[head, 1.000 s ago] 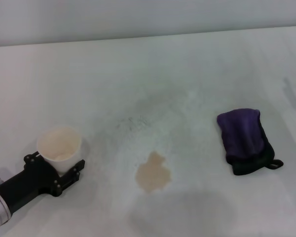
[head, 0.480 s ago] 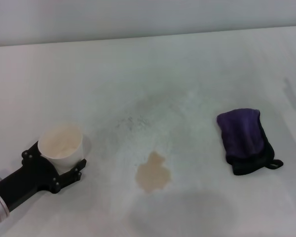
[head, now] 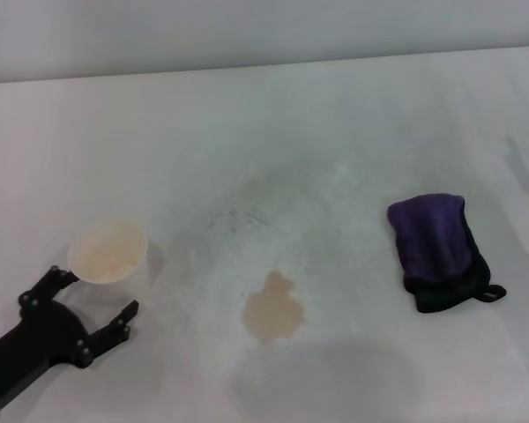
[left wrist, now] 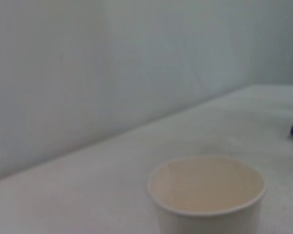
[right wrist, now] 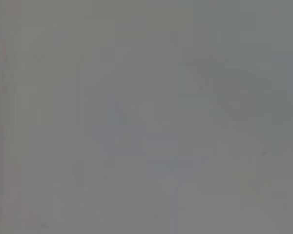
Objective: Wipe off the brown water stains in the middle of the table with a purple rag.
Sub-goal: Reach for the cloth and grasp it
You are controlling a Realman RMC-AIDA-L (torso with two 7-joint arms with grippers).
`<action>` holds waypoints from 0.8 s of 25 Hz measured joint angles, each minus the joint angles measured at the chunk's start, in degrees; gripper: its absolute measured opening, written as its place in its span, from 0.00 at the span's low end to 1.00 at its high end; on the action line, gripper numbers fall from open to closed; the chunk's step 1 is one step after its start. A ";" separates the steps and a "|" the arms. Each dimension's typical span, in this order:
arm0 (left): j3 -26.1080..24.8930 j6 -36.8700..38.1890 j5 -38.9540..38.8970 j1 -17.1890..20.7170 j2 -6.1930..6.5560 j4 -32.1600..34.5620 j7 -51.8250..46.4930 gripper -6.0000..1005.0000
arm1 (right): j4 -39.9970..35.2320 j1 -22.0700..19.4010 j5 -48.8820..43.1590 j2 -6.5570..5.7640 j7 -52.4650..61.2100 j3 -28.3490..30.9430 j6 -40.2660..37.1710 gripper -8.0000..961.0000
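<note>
The left gripper is seen at the near left of the table, with its two black fingers spread apart and nothing between them. The paper cup stands upright just beyond the fingertips, and one of them can still be seen against its edge. The brown stain lies near the middle of the table, toward the near edge. The purple rag lies bunched well to the right of the stain, and it is not touched by anything. The right gripper is not seen in any view; nothing can be read from the right wrist view.

The step in hand is judged to be the release of the cup, so that the wiping can start. To do it well, the open fingers should be drawn straight back along their own line, so that the cup is not pushed over or toward the stain. After this the rag should be taken at its thick purple part, not at the black loop.

Compared with one second ago, the fingers have been opened and the arm has been pulled back toward the near left corner. At that time the cup was clamped between the fingers. The stain and the rag have not been moved.
</note>
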 joint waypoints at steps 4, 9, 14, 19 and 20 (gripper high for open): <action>0.00 4.85 -2.27 3.27 0.04 -0.02 1.66 0.89 | -0.17 0.00 0.00 0.00 0.01 0.00 0.22 0.87; 0.00 8.92 -4.56 6.81 0.11 -0.44 1.81 0.89 | -0.32 -0.07 0.00 -0.01 0.03 -0.15 0.77 0.87; 0.00 10.45 -8.28 10.14 0.15 -0.58 2.36 0.89 | -0.42 -0.63 0.00 -0.09 0.12 -1.32 3.36 0.87; 0.00 11.87 -16.99 12.71 0.14 -0.55 2.82 0.88 | -0.48 -0.71 0.00 -0.23 5.12 -3.03 4.69 0.87; 0.00 12.13 -19.61 13.09 0.11 -0.41 2.65 0.88 | -0.51 -0.62 0.00 -0.28 7.65 -3.41 4.53 0.87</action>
